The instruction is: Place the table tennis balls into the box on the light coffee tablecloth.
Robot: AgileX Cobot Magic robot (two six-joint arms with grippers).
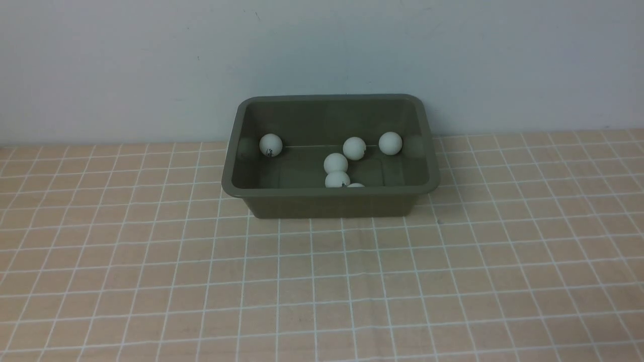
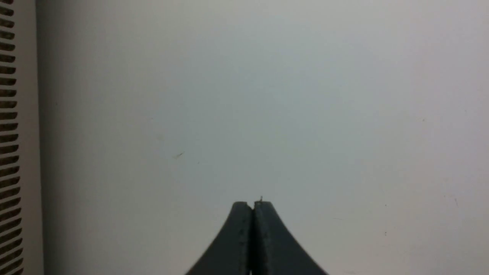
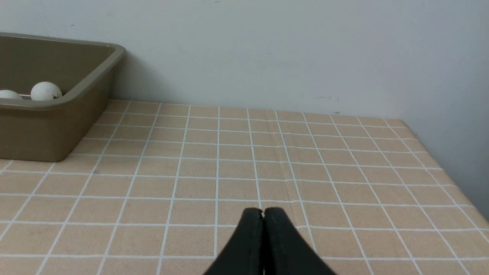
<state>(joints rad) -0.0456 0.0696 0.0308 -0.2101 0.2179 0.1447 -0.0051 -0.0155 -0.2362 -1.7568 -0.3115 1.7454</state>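
Table tennis balls (image 1: 335,163): six, all lay inside box (image 1: 329,203), one half hidden behind its near wall. Box: olive green, stood at far edge of light coffee tablecloth (image 1: 322,291), approx. mid-width, by wall. Left gripper (image 2: 253,206): jaws pressed together, empty. Right gripper (image 3: 263,214): likewise, over cloth's right part.

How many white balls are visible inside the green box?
6, all in the box: left, centre-back, right, middle, nearer, and one mostly hidden by the near rim.
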